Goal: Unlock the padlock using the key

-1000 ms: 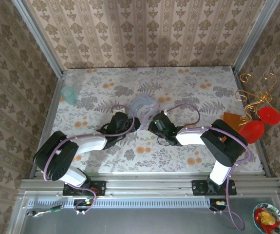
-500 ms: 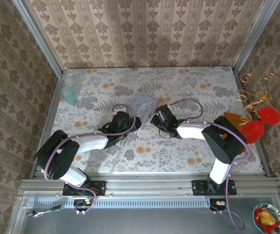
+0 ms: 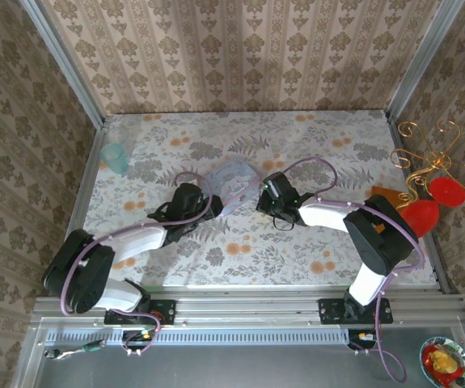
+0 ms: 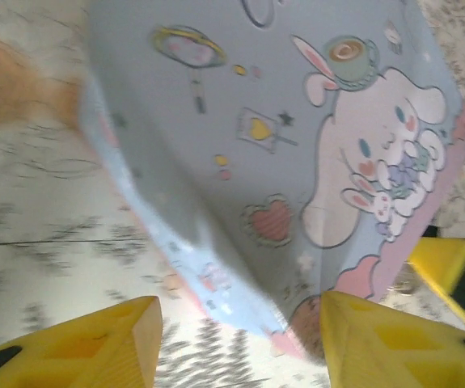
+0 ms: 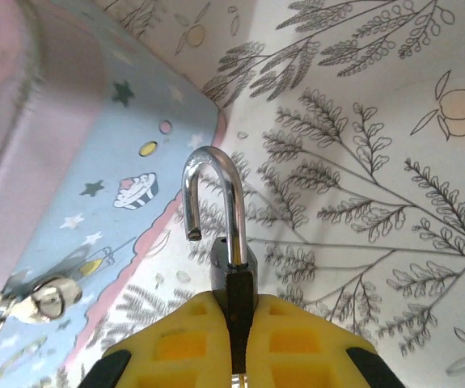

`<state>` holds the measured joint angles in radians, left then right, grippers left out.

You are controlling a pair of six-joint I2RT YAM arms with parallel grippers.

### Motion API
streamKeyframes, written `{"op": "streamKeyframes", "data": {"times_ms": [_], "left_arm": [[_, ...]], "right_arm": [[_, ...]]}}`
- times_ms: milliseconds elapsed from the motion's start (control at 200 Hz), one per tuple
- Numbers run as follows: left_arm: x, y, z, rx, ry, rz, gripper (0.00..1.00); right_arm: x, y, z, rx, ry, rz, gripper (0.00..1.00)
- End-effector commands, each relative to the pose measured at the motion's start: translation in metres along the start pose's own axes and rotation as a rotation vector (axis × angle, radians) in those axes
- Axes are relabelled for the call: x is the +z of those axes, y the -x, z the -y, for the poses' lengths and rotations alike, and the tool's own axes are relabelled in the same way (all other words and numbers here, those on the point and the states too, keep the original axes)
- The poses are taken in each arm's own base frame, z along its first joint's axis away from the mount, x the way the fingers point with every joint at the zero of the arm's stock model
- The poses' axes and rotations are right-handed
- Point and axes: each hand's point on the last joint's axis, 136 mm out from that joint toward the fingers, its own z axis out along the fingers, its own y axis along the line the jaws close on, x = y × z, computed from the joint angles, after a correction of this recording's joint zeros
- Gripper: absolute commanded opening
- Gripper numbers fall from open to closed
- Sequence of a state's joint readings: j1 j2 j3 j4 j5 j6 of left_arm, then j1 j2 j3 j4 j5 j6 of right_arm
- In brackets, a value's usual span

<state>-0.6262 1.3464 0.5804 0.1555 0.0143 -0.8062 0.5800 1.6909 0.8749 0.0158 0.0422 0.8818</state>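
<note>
Pinching padlock (image 5: 234, 260) tight, right end effector (image 5: 238, 303) holding it beside cartoon box (image 4: 297, 121), shackle standing open; left end effector (image 4: 240, 323) gaping loose, box corner sitting between its fingers.

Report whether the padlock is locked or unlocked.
Unlocked. In the right wrist view the padlock has its shackle sprung, the free end hanging clear of the body, which the right gripper pinches.

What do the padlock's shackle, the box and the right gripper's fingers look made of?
The padlock shackle looks like polished metal: bright, mirror-like glints. The box seems thin plastic, pale blue and pink with printed cartoons, slightly glossy. The fingers look like matte yellow plastic with recessed pockets; moulded or printed, unclear.
</note>
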Motion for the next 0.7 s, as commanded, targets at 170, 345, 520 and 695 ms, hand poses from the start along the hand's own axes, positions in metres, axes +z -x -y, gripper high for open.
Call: {"op": "streamKeyframes", "data": {"times_ms": [170,345,520,695], "left_arm": [[-0.054,0.014,-0.065,0.123,0.113,0.043,0.61],[-0.079,0.022,-0.091,0.11,0.094,0.127,0.63],[-0.101,0.028,-0.103,0.084,0.098,0.236,0.63],[-0.119,0.036,-0.109,0.058,0.104,0.338,0.66]], "right_arm": [[-0.034,-0.025,-0.01,-0.178,0.034,-0.18,0.0],[-0.037,-0.052,-0.016,-0.16,0.081,-0.296,0.0],[-0.044,-0.065,-0.004,-0.166,0.038,-0.334,0.0],[-0.037,-0.08,-0.001,-0.156,0.045,-0.407,0.0]]}}
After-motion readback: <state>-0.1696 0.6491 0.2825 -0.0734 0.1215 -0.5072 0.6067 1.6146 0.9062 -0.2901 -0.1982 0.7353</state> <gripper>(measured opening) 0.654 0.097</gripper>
